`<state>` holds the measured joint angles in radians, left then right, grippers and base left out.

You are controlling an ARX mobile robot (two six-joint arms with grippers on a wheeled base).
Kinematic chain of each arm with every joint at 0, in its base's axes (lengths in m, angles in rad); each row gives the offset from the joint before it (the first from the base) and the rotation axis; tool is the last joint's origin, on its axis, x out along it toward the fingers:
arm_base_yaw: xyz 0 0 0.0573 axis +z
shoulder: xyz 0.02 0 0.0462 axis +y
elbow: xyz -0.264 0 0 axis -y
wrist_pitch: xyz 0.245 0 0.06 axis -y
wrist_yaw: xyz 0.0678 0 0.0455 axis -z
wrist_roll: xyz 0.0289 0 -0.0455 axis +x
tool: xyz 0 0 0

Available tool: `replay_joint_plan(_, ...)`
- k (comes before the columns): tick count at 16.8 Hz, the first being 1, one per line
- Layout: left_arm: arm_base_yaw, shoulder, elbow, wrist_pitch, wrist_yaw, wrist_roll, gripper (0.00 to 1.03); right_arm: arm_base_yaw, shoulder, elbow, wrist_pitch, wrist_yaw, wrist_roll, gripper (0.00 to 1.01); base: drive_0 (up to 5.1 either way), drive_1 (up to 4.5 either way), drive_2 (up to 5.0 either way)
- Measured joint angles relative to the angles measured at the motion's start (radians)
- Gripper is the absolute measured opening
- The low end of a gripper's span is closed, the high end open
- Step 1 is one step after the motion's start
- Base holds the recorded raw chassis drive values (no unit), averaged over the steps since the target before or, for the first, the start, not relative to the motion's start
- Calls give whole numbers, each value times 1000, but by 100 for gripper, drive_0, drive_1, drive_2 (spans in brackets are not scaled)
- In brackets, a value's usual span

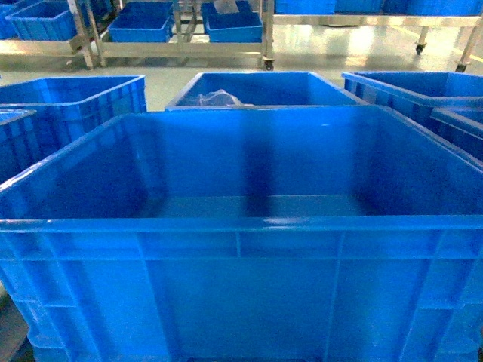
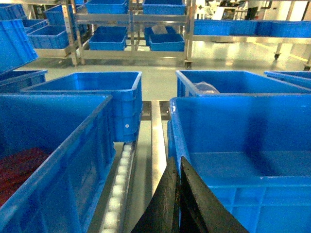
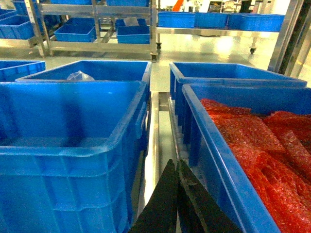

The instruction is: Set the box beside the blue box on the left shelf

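- Bright-blue plastic fills the head view: the box (image 1: 249, 249) takes up the whole lower and middle frame, its ribbed rim band running across the bottom; its smooth inner walls and floor hold nothing visible.
- Neither gripper shows in the head view.
- Behind the box, at upper centre, another crate (image 1: 260, 89) holds a crumpled clear plastic bag (image 1: 215, 98); more blue crates flank it at the left and right edges.
- Along the top of that view stand wheeled metal shelves (image 1: 181, 45) carrying smaller blue bins.
- In the left wrist view the left gripper (image 2: 179, 204) sits at bottom centre with its dark fingers pressed together, holding nothing, just beside the box's near left corner (image 2: 243, 145).
- A roller track (image 2: 119, 184) runs up the gap to its left, beside a crate holding dark red material (image 2: 22, 170).
- In the right wrist view the right gripper (image 3: 177, 204) is likewise closed and empty, in the gap between the box (image 3: 68, 145) at left and a crate filled with red bubble wrap (image 3: 257, 145) at right.
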<state>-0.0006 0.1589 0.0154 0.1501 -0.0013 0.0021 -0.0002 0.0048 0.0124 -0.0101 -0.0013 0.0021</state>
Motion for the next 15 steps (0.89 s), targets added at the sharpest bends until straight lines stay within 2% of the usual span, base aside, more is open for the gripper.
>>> replay_joint_plan(1,0,-91,0,-137,6,1,1,0,0,0,0,3,0,1,0,0,0)
replay_joint_plan(2,0,-150,0,-140,3,1,1,0,0,0,9,2,0,1,0,0,0)
replay_joint_plan(6,0,-148,0,-156,1,1,1,0,0,0,5,2,0,1,0,0,0)
replay_joint_plan(7,0,-148,0,-156,1,-1,11,0,0,0,6,2,0,7,0,0,0)
replay_joint_plan(13,0,-148,0,-156,1,-1,90,0,0,0,5,2,0,86,0,0,0)
replay_joint_plan(14,0,-148,0,-156,1,0,100,0,0,0,5,2,0,98,0,0,0)
replay_joint_plan(15,0,-148,0,-156,1,-1,97,0,0,0,5,2,0,97,0,0,0)
